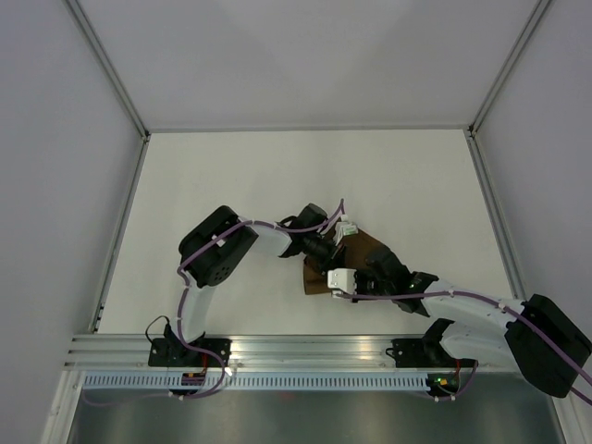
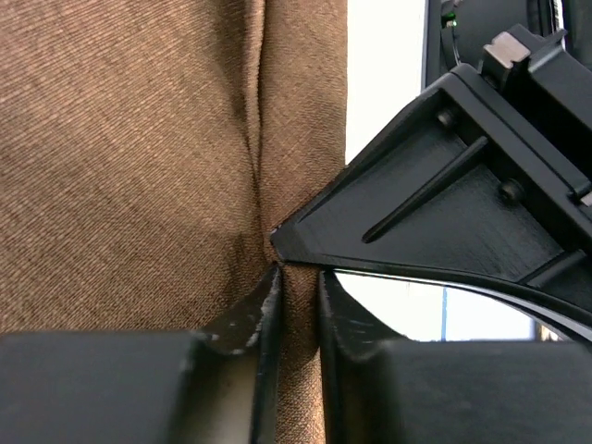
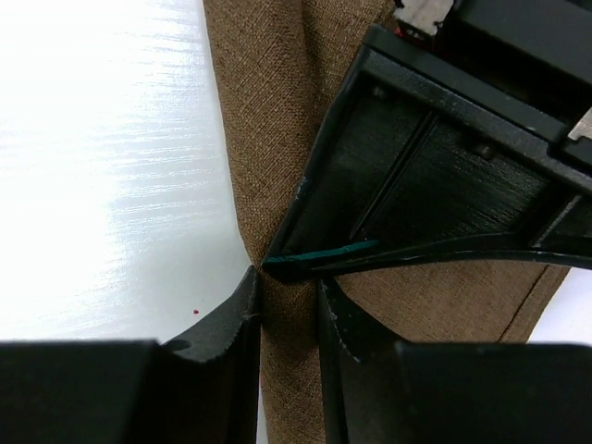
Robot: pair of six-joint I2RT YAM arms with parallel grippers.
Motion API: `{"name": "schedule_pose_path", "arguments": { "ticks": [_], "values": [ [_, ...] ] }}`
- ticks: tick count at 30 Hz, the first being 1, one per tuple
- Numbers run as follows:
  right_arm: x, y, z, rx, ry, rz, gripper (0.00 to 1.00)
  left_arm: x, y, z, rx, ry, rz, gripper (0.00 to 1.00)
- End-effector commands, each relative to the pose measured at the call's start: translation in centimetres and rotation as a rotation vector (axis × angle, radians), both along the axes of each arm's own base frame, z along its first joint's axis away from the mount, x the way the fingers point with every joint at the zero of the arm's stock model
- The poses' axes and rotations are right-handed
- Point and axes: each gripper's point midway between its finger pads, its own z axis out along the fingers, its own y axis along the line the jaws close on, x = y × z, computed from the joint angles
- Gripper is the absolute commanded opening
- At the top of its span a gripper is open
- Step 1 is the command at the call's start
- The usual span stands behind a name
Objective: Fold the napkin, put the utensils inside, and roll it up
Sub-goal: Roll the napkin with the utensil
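napkin (image 1: 372, 252) lies bunched mid-scene on the desk (image 1: 277, 176), under both wrists. it's thin brown woven cloth, light and limp. i expect it to sag and slide on the smooth white top, so a raised crease is the best hold. left fingers (image 2: 250, 319) and right fingers (image 3: 236, 314) each pinch that ridge, tips nearly meeting.

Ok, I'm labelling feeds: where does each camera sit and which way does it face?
Top external: above and behind, looking down at the table; both arms meet over the napkin.
Left wrist: on its arm, facing along the left fingers.
Right wrist: on its arm, facing along the right fingers.
Shared: both wrist views show napkin between fingers.
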Motion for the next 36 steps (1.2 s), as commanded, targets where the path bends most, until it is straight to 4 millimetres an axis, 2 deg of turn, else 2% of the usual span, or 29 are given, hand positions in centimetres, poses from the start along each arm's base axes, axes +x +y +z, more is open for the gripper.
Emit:
{"name": "schedule_pose_path", "arguments": {
  "ticks": [1, 4, 5, 7, 8, 11, 12, 13, 14, 15, 16, 17, 19, 20, 22, 23, 24, 25, 26, 27, 28, 29, 30, 31, 34, 35, 36],
  "values": [
    [-0.5, -2.2, -2.0, -0.091, 0.025, -0.05, 0.16, -0.4, 3.1, -3.6, 0.215, 0.058, 0.1, 0.28],
    [-1.1, -2.0, -2.2, -0.102, 0.076, -0.033, 0.11, 1.2, 2.7, -1.1, 0.17, -0.003, 0.156, 0.39],
    [-1.3, -2.0, -2.4, -0.115, 0.097, -0.025, 0.1, 2.1, 2.4, 0.6, 0.144, -0.05, 0.18, 0.41],
    [-1.9, -1.5, -2.3, -0.118, 0.147, 0.001, 0.07, 3.5, 2.4, 2.6, 0.114, -0.107, 0.222, 0.41],
    [-2.1, -1.5, -2.4, -0.119, 0.167, 0.005, 0.04, 4.7, 2.4, 4.3, 0.1, -0.164, 0.278, 0.41],
    [-2.4, -1.1, -2.3, -0.109, 0.232, 0.022, 0.04, 7.2, 3.4, 6.4, 0.062, -0.237, 0.413, 0.42],
    [-2.3, -0.8, -2.3, -0.109, 0.251, 0.028, 0.03, 7.7, 3.7, 8.4, 0.024, -0.279, 0.45, 0.42],
    [-2.9, -0.8, -2.4, -0.108, 0.291, 0.049, 0.03, 8.5, 4.2, 9.4, 0.007, -0.317, 0.5, 0.42],
    [-2.7, -0.9, -2.3, -0.104, 0.316, 0.042, 0.02, 9.2, 5.1, 9.1, 0.011, -0.36, 0.576, 0.42],
    [-2.8, -0.9, -2.4, -0.12, 0.362, 0.046, 0.02, 9.6, 5.7, 11.4, -0.038, -0.418, 0.626, 0.42],
    [-2.8, -0.8, -2.4, -0.118, 0.385, 0.064, 0.02, 10.0, 6.5, 12.0, -0.047, -0.442, 0.686, 0.42],
    [-3.0, -0.9, -2.8, -0.112, 0.44, 0.064, 0.02, 10.1, 8.3, 10.5, -0.004, -0.466, 0.759, 0.41],
    [-2.8, -0.8, -2.4, -0.116, 0.497, 0.073, 0.02, 10.2, 9.2, 14.2, -0.137, -0.585, 0.83, 0.41],
    [-2.9, -0.9, -2.8, -0.112, 0.549, 0.083, 0.02, 9.9, 10.8, 13.1, -0.121, -0.61, 0.884, 0.41],
    [-2.4, -0.7, -2.4, -0.112, 0.603, 0.089, 0.02, 9.7, 11.9, 16.0, -0.233, -0.693, 0.942, 0.4],
    [-2.2, -1.1, -3.0, -0.122, 0.653, 0.085, 0.02, 9.4, 13.1, 14.9, -0.207, -0.723, 0.965, 0.4],
    [-1.7, -0.7, -2.5, -0.114, 0.681, 0.089, 0.02, 9.1, 13.4, 15.1, -0.215, -0.741, 0.97, 0.4],
    [-1.6, -0.7, -2.6, -0.117, 0.708, 0.092, 0.02, 8.4, 13.3, 15.9, -0.256, -0.773, 0.962, 0.4],
    [-1.5, -1.0, -3.4, -0.13, 0.756, 0.08, 0.02, 8.1, 14.1, 15.9, -0.241, -0.836, 0.98, 0.4],
    [-0.9, -0.6, -3.0, -0.125, 0.771, 0.089, 0.02, 7.7, 14.0, 16.2, -0.251, -0.867, 0.971, 0.41],
    [-0.8, -0.6, -3.1, -0.128, 0.791, 0.088, 0.02, 6.6, 13.2, 16.2, -0.256, -0.889, 0.937, 0.41],
    [-0.2, -0.4, -3.4, -0.132, 0.809, 0.085, 0.02, 6.6, 13.4, 16.2, -0.225, -0.958, 0.934, 0.41],
    [-0.5, -0.5, -3.4, -0.134, 0.841, 0.09, 0.02, 5.2, 12.2, 16.1, -0.226, -0.99, 0.885, 0.41],
    [-0.4, -0.5, -3.5, -0.133, 0.856, 0.09, 0.02, 5.0, 11.9, 16.1, -0.199, -1.067, 0.85, 0.42],
    [0.2, -0.5, -3.7, -0.139, 0.893, 0.078, 0.02, 3.5, 10.2, 14.5, -0.132, -1.158, 0.737, 0.43],
    [0.2, -0.6, -4.0, -0.142, 0.912, 0.073, 0.02, 3.3, 9.6, 14.6, -0.126, -1.179, 0.718, 0.44],
    [0.5, -0.5, -3.9, -0.139, 0.912, 0.072, 0.02, 3.1, 9.0, 13.0, -0.081, -1.192, 0.669, 0.44]
  ]
}}
